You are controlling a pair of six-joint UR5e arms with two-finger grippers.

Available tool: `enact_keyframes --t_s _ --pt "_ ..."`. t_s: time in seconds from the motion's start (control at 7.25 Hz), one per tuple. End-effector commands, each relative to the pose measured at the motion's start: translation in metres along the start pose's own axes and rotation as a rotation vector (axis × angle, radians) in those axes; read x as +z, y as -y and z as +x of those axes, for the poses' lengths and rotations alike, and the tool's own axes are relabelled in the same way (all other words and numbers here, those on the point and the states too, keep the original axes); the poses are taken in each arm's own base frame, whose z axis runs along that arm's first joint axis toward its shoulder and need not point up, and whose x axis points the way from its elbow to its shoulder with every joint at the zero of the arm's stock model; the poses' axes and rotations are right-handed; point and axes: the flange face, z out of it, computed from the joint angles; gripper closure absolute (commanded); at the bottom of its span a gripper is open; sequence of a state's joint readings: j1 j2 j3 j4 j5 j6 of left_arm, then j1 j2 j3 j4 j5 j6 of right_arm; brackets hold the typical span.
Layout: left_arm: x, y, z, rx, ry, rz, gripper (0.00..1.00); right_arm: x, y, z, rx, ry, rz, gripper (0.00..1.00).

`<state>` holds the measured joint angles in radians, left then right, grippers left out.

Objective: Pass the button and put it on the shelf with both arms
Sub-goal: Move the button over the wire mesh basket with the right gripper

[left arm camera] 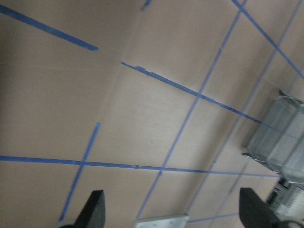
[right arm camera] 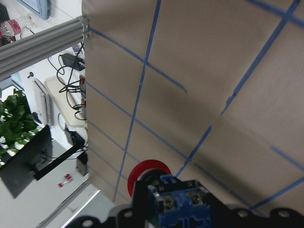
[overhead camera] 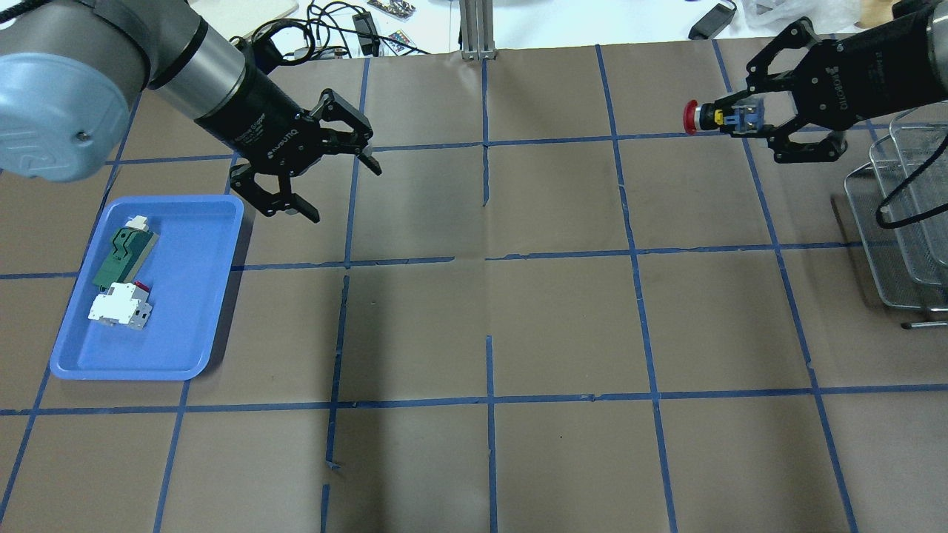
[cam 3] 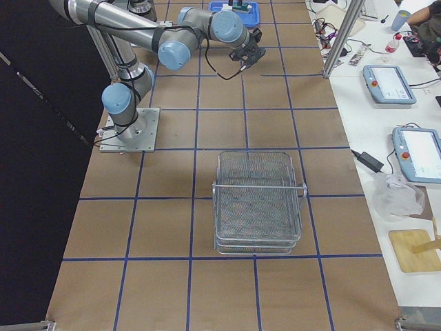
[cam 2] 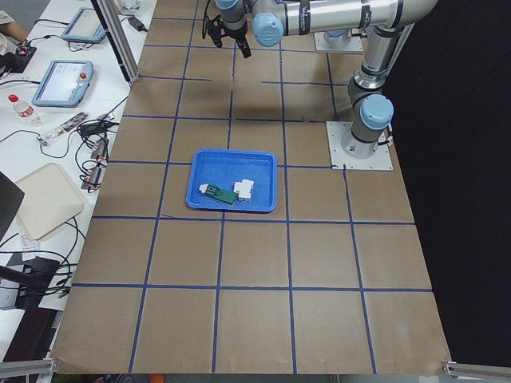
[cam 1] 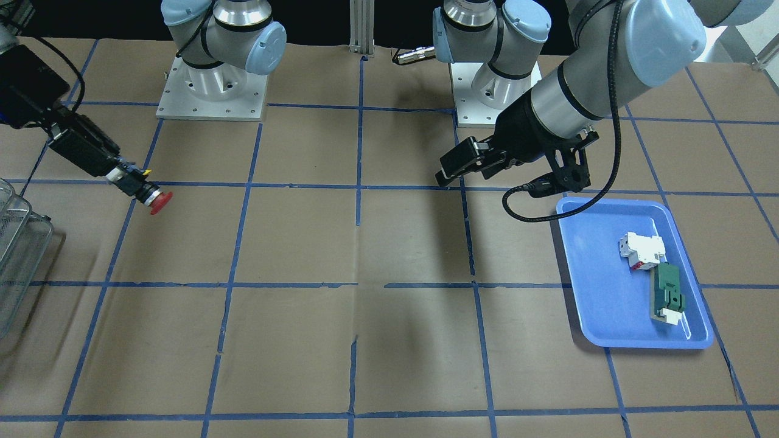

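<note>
Red cap forward, the button (overhead camera: 711, 116) is being pinched only by its blue rear block, so it could be twisting loose or snagging on the shelf's (overhead camera: 900, 244) wire rim during placement. It is sitting clamped in the right tool (overhead camera: 746, 118), above the desk (overhead camera: 563, 318), near the shelf. The left tool (overhead camera: 342, 191) is hanging spread and empty.

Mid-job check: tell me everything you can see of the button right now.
The button has a round red mushroom cap, a black collar, a yellow band and a blue rear block with screws in it, plastic by its look. It lies tilted, held clear of the table, with the cap pointing toward the table's middle. The right gripper is shut on its rear block and is the only thing touching it. The wire shelf stands close by, apart from it.
</note>
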<state>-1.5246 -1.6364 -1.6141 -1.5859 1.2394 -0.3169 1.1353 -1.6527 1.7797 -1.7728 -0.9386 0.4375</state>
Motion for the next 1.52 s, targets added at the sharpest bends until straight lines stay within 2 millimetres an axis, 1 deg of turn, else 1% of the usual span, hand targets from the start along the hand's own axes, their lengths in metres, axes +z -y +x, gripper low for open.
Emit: enact_keyframes --t_s 0.0,0.14,0.28,0.41,0.55,0.69,0.83,0.97,1.1,1.24,1.38 --pt "-0.022 0.008 -0.014 0.155 0.231 0.106 0.00 -0.033 0.063 0.021 -0.288 -0.242 0.118 1.00" --pt "-0.031 0.016 -0.015 0.231 0.296 0.130 0.00 -0.047 0.087 0.035 -0.393 -0.356 0.139 1.00" --pt "-0.055 0.012 -0.008 0.259 0.307 0.186 0.00 -0.060 0.103 0.048 -0.479 -0.472 0.149 1.00" --pt "-0.057 0.012 0.003 0.286 0.316 0.159 0.00 -0.076 0.113 0.054 -0.539 -0.571 0.162 1.00" --pt "-0.052 0.001 0.024 0.333 0.314 0.153 0.00 -0.084 0.123 0.060 -0.597 -0.674 0.150 1.00" --pt "-0.044 -0.001 0.032 0.382 0.317 0.137 0.00 -0.085 0.132 0.062 -0.613 -0.722 0.144 1.00" --pt "-0.048 -0.004 0.033 0.444 0.319 0.135 0.00 -0.083 0.145 0.067 -0.641 -0.786 0.168 1.00" --pt "-0.045 -0.007 0.035 0.462 0.323 0.128 0.00 -0.077 0.160 0.073 -0.658 -0.833 0.171 1.00" --pt "-0.042 -0.007 0.033 0.461 0.326 0.124 0.00 -0.079 0.166 0.075 -0.665 -0.859 0.192 1.00" --pt "-0.043 -0.011 0.031 0.462 0.334 0.123 0.00 -0.070 0.181 0.080 -0.688 -0.882 0.203 1.00" --pt "-0.045 -0.012 0.030 0.461 0.333 0.128 0.00 -0.059 0.194 0.089 -0.678 -0.889 0.188 1.00"
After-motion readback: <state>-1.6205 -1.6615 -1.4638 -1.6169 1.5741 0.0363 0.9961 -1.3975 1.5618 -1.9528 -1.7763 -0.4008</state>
